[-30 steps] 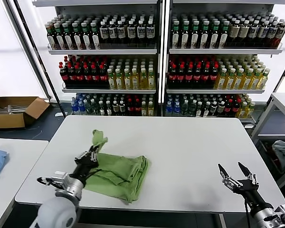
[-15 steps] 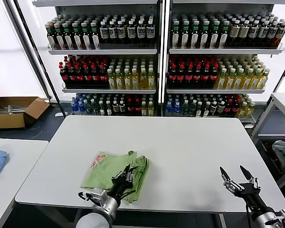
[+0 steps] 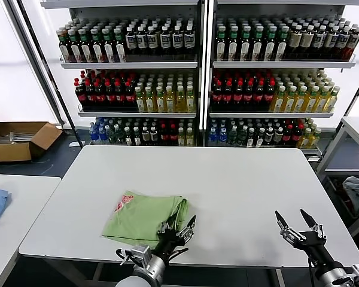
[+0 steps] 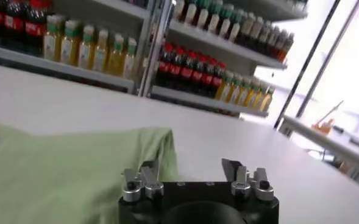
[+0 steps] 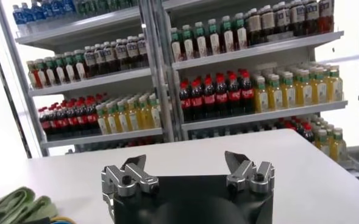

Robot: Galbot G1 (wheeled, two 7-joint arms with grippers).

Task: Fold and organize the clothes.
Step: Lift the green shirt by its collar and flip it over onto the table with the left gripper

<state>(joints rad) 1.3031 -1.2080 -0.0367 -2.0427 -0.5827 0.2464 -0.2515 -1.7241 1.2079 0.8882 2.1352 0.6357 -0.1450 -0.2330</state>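
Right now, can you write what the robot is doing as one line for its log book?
shirt: folded, flat on table | left gripper: open, empty, at shirt's near edge | right gripper: open, empty, parked by table's near right edge

**Where the three cameras look**

The head camera sits up high and looks forward and down at the white table (image 3: 239,179), with the bottle shelves (image 3: 197,72) far behind. The left wrist camera sits very low, right behind the left gripper (image 4: 191,173), close to the green shirt (image 4: 63,164). The right wrist camera sits low behind the right gripper (image 5: 188,167), looking across the table. All three views share the table and the shelves
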